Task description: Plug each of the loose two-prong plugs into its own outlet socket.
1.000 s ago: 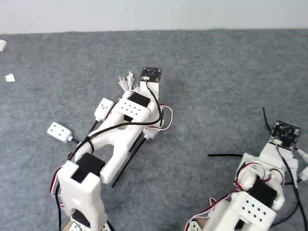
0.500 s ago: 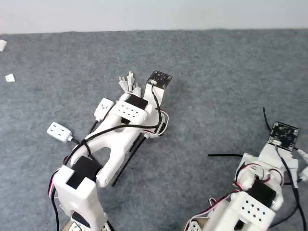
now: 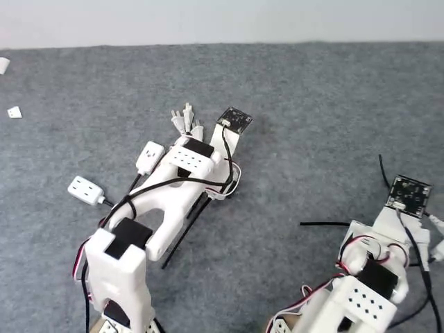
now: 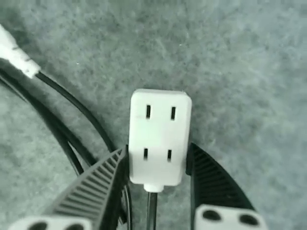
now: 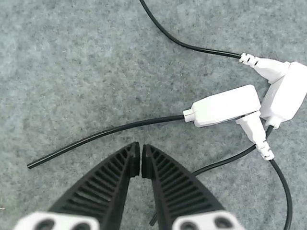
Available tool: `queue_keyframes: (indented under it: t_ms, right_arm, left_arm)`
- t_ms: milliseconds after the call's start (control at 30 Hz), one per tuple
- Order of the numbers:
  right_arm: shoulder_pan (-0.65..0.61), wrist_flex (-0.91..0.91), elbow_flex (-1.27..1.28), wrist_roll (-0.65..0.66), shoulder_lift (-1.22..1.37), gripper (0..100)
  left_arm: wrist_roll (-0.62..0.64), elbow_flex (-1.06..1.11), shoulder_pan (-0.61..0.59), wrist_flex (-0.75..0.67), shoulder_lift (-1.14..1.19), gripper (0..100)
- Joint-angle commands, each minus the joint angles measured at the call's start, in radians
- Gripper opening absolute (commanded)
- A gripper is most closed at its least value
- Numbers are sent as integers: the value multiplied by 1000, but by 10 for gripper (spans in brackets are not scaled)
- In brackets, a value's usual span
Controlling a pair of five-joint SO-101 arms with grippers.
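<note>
The outlet socket (image 4: 159, 139) is being gripped near its cord end by the left end effector (image 4: 157, 152), with jaws pressed to both flanks, while it is lying on the grey bench (image 4: 240, 57); a loose plug (image 3: 184, 119) is lying just beyond that arm; the right end effector (image 5: 141, 163) is being held closed and empty over a black cable (image 5: 105, 134). Securing the socket is judged to be the step in hand; next, prongs are needing to be lined up with its slots.
</note>
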Motion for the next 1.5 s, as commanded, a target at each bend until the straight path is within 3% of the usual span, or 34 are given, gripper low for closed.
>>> queue_keyframes:
  t_ms: [0, 133, 233, 467, 767, 1000, 1267, 1467]
  right_arm:
    - [-8, -18, -11, 12, -12, 9]
    - [-19, -18, -11, 12, -12, 9]
    - [-24, -16, -11, 12, -12, 9]
    - [-24, -16, -11, 12, -12, 9]
    - [-24, -16, -11, 12, -12, 9]
    - [-24, -16, -11, 12, -12, 9]
    - [-24, -16, -11, 12, -12, 9]
    - [-24, -16, -11, 14, -12, 9]
  left_arm:
    - [-11, -67, -3, 31, 5, 182]
    - [-6, -91, 5, 61, 29, 164]
    - [6, -114, 5, 72, 41, 17]
    - [348, -119, 0, 77, 34, 11]
    - [578, -111, -5, 253, -196, 11]
    - [583, -24, -5, 229, -279, 12]
    - [583, 8, -29, 227, -110, 12]
    - [591, 65, -28, 95, -18, 13]
